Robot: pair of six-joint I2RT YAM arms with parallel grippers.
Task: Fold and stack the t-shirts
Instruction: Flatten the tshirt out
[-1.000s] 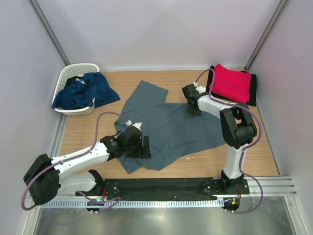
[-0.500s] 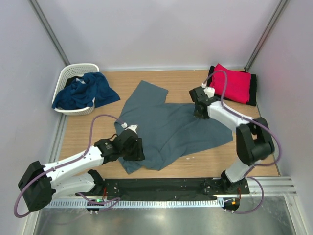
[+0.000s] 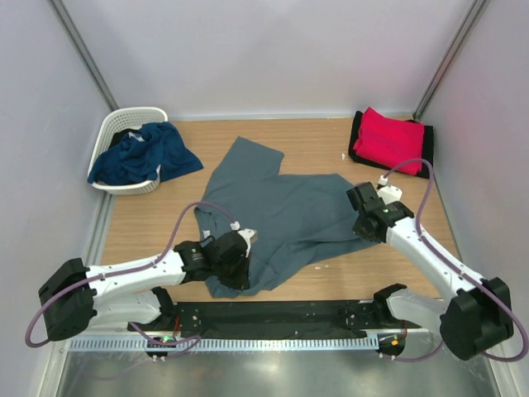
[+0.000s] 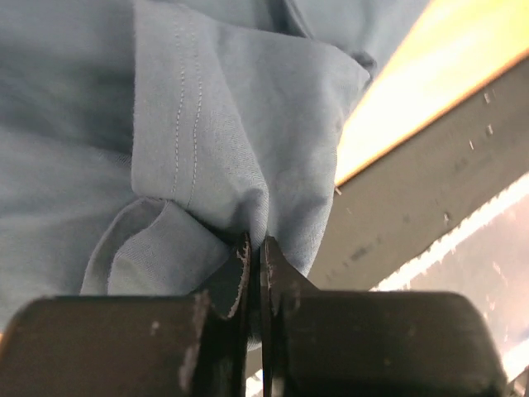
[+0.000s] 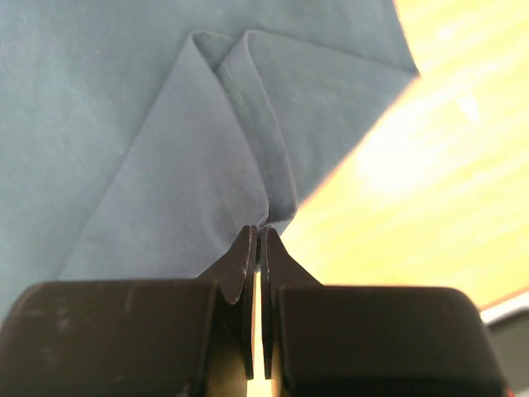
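Note:
A slate grey-blue t-shirt point(image 3: 281, 211) lies spread and rumpled across the middle of the wooden table. My left gripper point(image 3: 241, 266) is shut on its near-left edge; the left wrist view shows the cloth point(image 4: 207, 149) bunched between the closed fingertips point(image 4: 255, 248). My right gripper point(image 3: 369, 222) is shut on the shirt's right edge, with a pinched fold of cloth point(image 5: 207, 165) at the tips point(image 5: 259, 235). A folded bright red t-shirt point(image 3: 388, 141) rests on a black one point(image 3: 427, 153) at the back right. A navy blue t-shirt point(image 3: 145, 153) hangs out of the basket.
A white lattice basket point(image 3: 124, 128) stands at the back left, against the left wall. The black base rail point(image 3: 281, 314) and a metal strip run along the near edge. Grey walls close in the table on three sides.
The left gripper closed on the shirt's near-left edge and slid slightly toward the near edge of the table. The right arm swung from beside the red stack toward the near right, and the shirt's right edge is now lifted and drawn in to the left.

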